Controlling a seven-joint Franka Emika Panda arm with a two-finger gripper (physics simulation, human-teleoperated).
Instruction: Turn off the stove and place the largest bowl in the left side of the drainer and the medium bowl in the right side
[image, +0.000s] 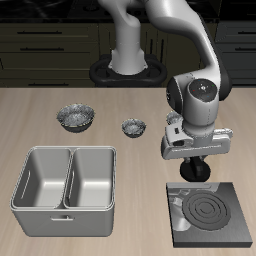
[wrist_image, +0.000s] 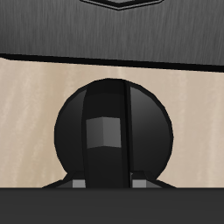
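The stove (image: 212, 213) is a black square plate near the table's front edge, and its coil rings are dark. Its black round knob (image: 193, 172) sits just behind the plate and fills the wrist view (wrist_image: 112, 131). My gripper (image: 193, 170) is down on the knob, with the fingers on either side of the knob's ridge (wrist_image: 108, 182). The grey two-compartment drainer (image: 65, 178) is empty. A wide silver bowl (image: 75, 118) and a smaller silver bowl (image: 133, 126) stand farther back. A third bowl is partly hidden behind my arm, so I cannot tell which is the largest or the medium.
The robot's base (image: 128, 62) stands at the table's back edge, with dark cabinets behind it. My arm hides the table area behind the knob.
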